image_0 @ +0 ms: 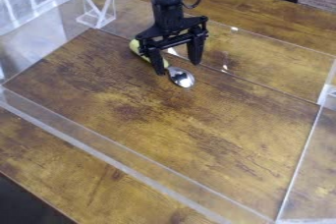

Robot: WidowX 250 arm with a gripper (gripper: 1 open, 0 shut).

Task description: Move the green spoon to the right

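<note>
The green spoon lies on the wooden table, its shiny silver bowl (184, 80) toward the front and its yellow-green handle (140, 46) running back-left, partly hidden behind the gripper. My black gripper (179, 61) points straight down right over the spoon's middle. It is open, with one finger (159, 64) on the left of the spoon and the other (198, 54) on the right. Nothing is between the fingers except the spoon lying below.
A clear acrylic wall (118, 159) runs along the front of the wooden table (197, 130), with another clear panel at the right (305, 159). A clear stand (97, 14) sits at the back left.
</note>
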